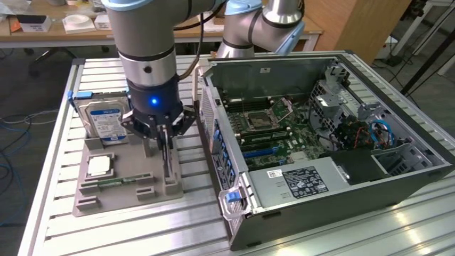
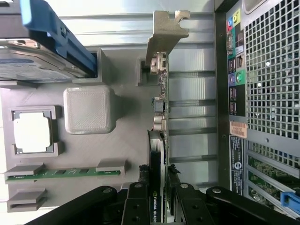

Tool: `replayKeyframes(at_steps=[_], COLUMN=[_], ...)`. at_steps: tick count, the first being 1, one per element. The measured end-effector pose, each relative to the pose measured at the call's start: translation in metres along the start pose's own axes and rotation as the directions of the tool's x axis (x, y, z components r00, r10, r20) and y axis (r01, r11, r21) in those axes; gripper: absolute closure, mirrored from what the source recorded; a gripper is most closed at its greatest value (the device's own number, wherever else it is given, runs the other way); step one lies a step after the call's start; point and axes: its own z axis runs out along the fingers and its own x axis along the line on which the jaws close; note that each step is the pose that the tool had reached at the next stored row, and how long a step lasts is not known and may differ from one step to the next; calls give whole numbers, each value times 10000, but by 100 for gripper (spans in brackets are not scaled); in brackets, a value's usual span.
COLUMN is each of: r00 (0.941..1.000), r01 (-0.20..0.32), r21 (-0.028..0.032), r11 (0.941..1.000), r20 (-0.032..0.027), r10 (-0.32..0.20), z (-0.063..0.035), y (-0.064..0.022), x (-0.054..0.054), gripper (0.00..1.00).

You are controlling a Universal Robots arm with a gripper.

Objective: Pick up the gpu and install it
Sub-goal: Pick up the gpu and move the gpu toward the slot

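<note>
The claw (image 1: 164,133), narrowed, clamps the gpu (image 2: 159,140) from straight above. The card stands edgewise in its grey tray (image 1: 106,200), long axis running near to far.

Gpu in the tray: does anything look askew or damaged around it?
Nothing stands out. The gpu stands upright on edge in its slot of the gray tray, not leaning, and the hand is closed squarely on it from both sides.
</note>
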Motion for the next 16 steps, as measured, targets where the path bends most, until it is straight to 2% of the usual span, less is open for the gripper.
replayKeyframes(at_steps=[8, 16], r00=[10000, 10000], r01=[0, 0], r21=[1, -1], r11=[10000, 10000], r20=[-1, 0], r10=[0, 0], z=[-248, -249], y=[4, 4], x=[-11, -11], gripper=[74, 74])
